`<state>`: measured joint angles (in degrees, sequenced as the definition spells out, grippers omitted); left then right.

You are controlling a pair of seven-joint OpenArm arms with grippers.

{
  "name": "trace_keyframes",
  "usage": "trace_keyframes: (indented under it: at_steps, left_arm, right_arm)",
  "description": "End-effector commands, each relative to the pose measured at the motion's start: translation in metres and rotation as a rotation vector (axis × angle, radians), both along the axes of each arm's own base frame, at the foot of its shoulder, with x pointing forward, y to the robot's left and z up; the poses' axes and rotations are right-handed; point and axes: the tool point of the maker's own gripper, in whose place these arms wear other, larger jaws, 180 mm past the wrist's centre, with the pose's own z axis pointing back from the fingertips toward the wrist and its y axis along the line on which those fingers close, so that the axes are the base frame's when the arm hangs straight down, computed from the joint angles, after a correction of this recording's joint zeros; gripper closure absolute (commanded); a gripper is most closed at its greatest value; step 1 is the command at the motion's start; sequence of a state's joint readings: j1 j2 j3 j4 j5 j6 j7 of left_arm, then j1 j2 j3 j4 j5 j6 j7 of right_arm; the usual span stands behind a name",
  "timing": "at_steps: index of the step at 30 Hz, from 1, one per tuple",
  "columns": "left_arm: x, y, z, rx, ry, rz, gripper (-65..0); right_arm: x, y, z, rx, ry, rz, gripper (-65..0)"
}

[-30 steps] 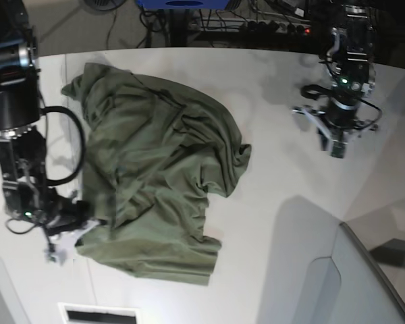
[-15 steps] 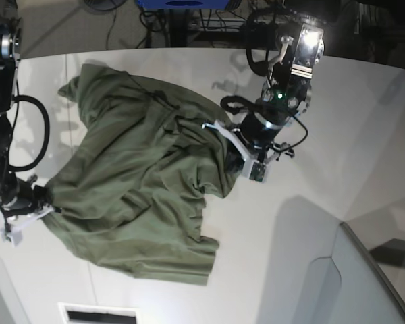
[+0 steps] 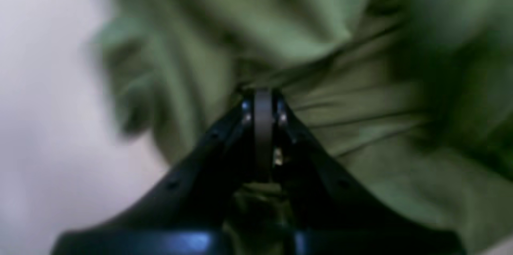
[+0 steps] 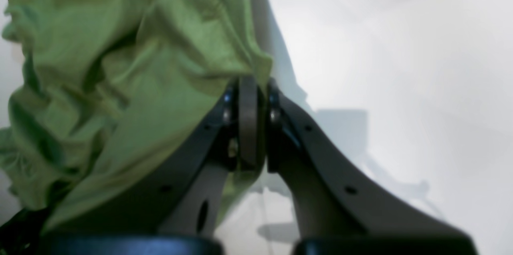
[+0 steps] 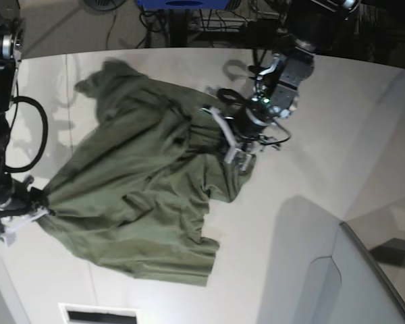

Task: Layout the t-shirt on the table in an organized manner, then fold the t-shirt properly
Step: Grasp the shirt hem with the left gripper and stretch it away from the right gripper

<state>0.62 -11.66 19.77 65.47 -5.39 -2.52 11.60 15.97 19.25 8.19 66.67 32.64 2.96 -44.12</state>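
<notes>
The olive-green t-shirt [image 5: 135, 182] lies crumpled on the white table [image 5: 310, 169], stretched between my two grippers. In the base view my left gripper [image 5: 235, 152] sits on the shirt's right side. Its wrist view shows the left gripper [image 3: 262, 96] shut, with folds of the t-shirt [image 3: 360, 106] gathering at its tips. At the table's left side my right gripper [image 5: 23, 214] is shut on a corner of the shirt. In the right wrist view the t-shirt [image 4: 120, 46] hangs from the closed right gripper [image 4: 250, 84] above the table [image 4: 400, 66].
A grey-white angled panel [image 5: 364, 283] stands at the lower right. A slotted vent [image 5: 98, 314] sits at the front edge. Cables and equipment [image 5: 189, 20] lie beyond the table's far curved edge.
My left arm swung in from the table's right side onto the shirt's right part. The right gripper dragged its corner further left, stretching the cloth.
</notes>
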Motion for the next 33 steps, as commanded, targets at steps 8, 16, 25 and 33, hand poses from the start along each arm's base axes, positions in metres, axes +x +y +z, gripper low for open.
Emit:
trace_keyframes:
  at_steps: [8, 16, 25, 33]
  left_arm:
    - [0.016, 0.141, 0.016, 0.211, 0.011, 0.222, 0.0]
    - [0.076, 0.173, 0.065, 0.202, -0.114, 0.304, 0.0]
    - [0.088, 0.115, 0.101, 0.113, -0.177, 0.249, 0.0]
    - [-0.003, 0.018, 0.041, 0.020, 0.037, 0.115, 0.0]
  right_arm:
    - [0.015, -0.037, 0.032, -0.062, -0.095, -0.046, -0.2]
    - [0.006, -0.040, 0.025, -0.073, -0.069, -0.046, 0.0]
    - [-0.011, -0.038, 0.013, -0.082, -0.040, -0.063, 0.0]
    - [-0.013, -0.038, 0.012, -0.082, -0.035, -0.062, 0.0]
